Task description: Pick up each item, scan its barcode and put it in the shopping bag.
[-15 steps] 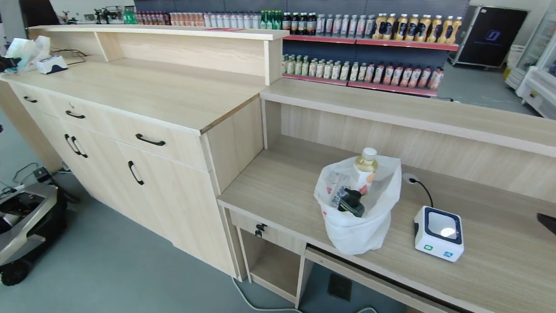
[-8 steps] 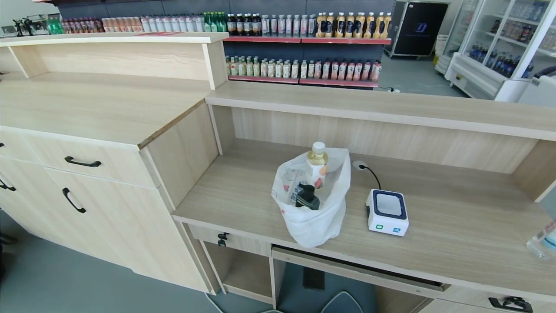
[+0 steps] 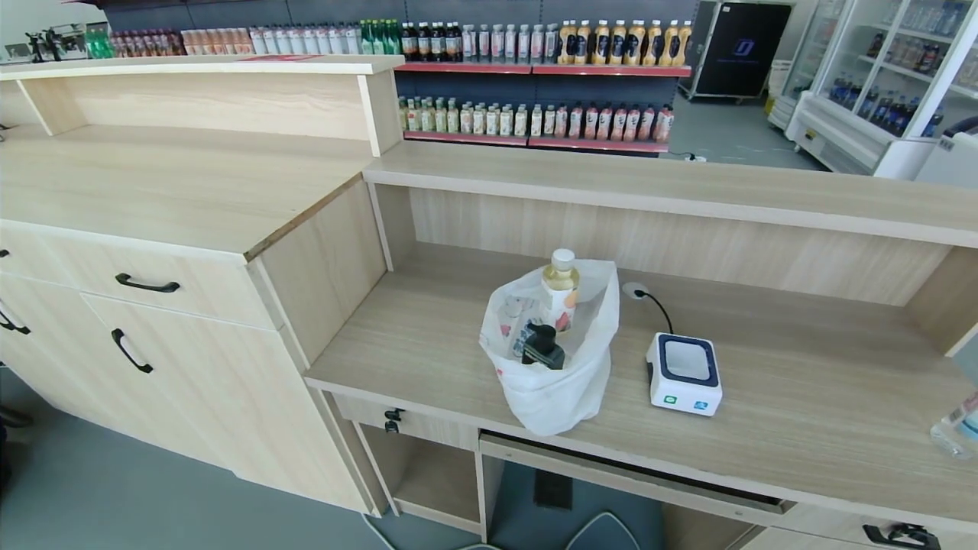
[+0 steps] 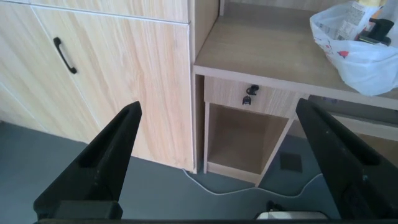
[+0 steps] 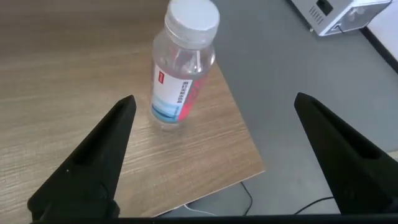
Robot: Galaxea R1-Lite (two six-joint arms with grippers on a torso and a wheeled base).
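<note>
— How are the fingers [image 5: 93, 162] of the right gripper [image 5: 214, 102] seen?
— They are spread wide, and nothing is held between them. A clear water bottle [image 5: 183, 68] with a white cap is seen upright beyond the gap, untouched, close to a corner of the wooden counter [image 5: 56, 124].
— And the left gripper [image 4: 217, 112]?
— Its fingers [image 4: 102, 165] are likewise parted wide and empty. They are held above the grey floor [image 4: 155, 193], in front of the cabinet door [image 4: 112, 81].
— Where is the shopping bag found?
— The white shopping bag [image 3: 554, 389] is set on the counter with its mouth open, just beside the white barcode scanner [image 3: 682, 373]. A bottle of yellow drink [image 3: 561, 286] and a black-capped item [image 3: 542, 347] are seen inside it. The water bottle is placed well apart from the bag, at the counter's right end.
</note>
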